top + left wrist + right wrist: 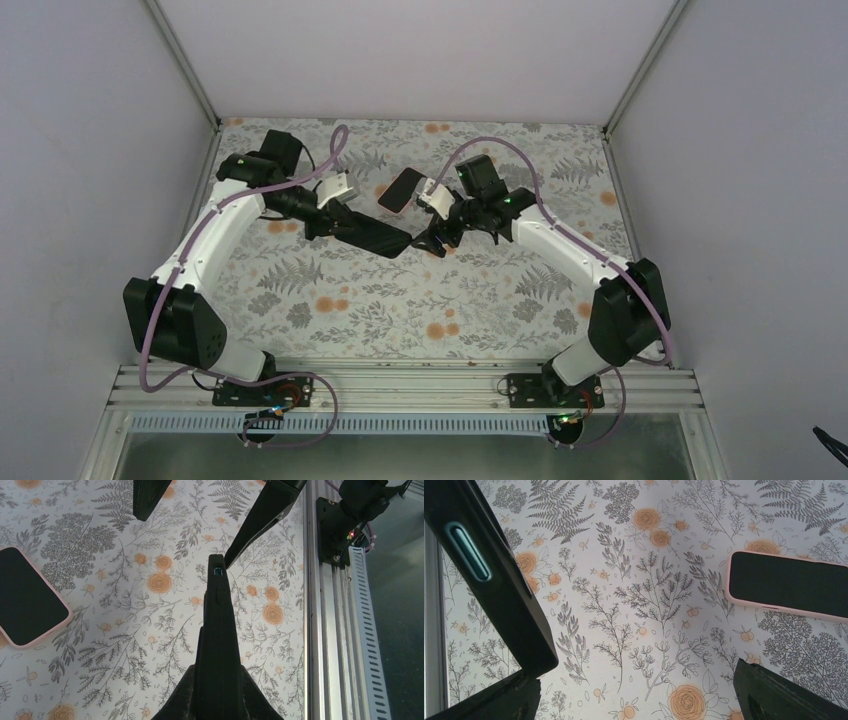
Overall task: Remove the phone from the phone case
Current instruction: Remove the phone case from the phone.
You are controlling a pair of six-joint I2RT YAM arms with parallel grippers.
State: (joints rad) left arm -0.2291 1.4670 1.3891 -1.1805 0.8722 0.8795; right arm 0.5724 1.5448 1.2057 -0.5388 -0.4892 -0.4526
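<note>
Overhead and wrist views, read from left to right. My left claw (217, 680) reaches in from the far left corner of the bench (350, 310) toward its middle. It is clamped on one end of a black phone (378, 236) case, which the left wrist view shows edge-on, running straight out from between the fingers. The case is held well clear of the surface. Just beyond it, near the middle of the bench, the phone (405, 190) lies face up and set on a diagonal. Its dark screen is framed all round by a pink rim, and it lies apart from both claws. My right claw (440, 236) comes in from the right side of the bench to meet the left one near the middle. Its jaws are spread wide and grip nothing. The free end of the black phone case reaches one of its fingers (519, 692) and appears to touch it, while the other finger stands well clear.
</note>
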